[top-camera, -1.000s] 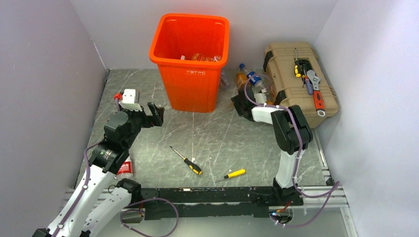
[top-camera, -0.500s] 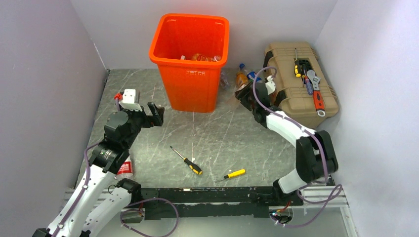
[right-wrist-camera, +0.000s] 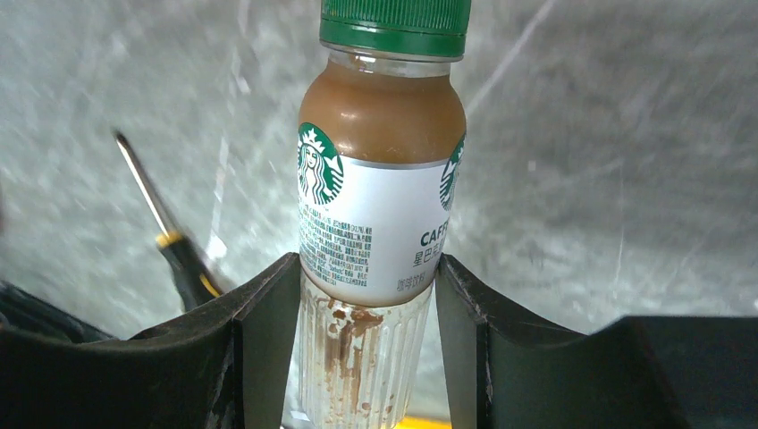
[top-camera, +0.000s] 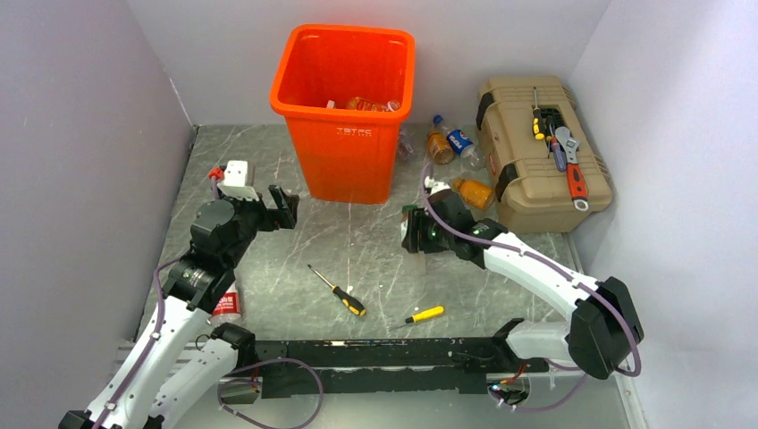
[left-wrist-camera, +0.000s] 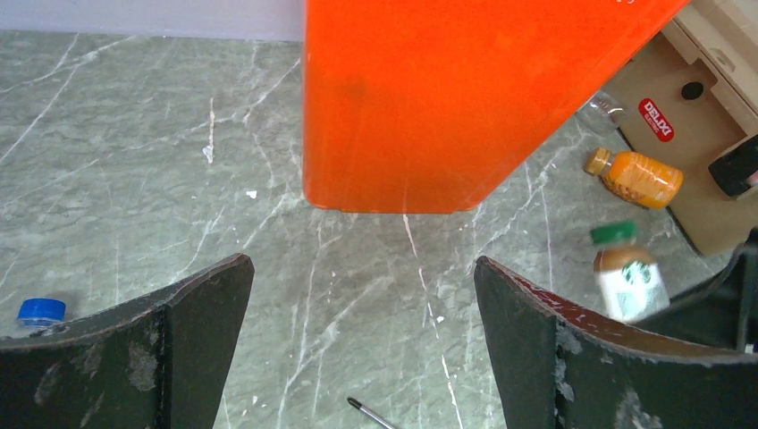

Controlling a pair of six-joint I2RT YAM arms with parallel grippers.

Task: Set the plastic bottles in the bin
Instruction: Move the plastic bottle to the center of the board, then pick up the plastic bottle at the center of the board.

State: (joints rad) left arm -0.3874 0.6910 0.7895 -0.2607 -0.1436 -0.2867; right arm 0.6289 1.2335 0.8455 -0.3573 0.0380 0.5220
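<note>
We see a grey bench [top-camera: 268,161], smooth like stone, with thin white veins. At the middle of its far edge stands the bin [top-camera: 344,107], a tall square bucket of shiny orange plastic with a thick rim; a few bottles [top-camera: 371,105] show inside it. In the far right corner sits a tan toolbox [top-camera: 541,152], hard and boxy, with tools on its lid. The left pincer [left-wrist-camera: 362,313] hangs near the left edge, close to the bin, its two flat black fingers spread wide with nothing between them. The right pincer [right-wrist-camera: 366,268] is near the middle of the bench and squeezes a coffee bottle [right-wrist-camera: 380,179] by its ribbed clear base. That bottle is round, with brown drink, a white label and a green cap. Between bin and toolbox lie a blue-label bottle [top-camera: 462,141] and a juice bottle [top-camera: 474,190] full of orange drink. A red-label bottle [top-camera: 226,304] lies by the left arm. Two thin screwdrivers [top-camera: 338,290] with yellow on their handles lie toward the near edge.
</note>
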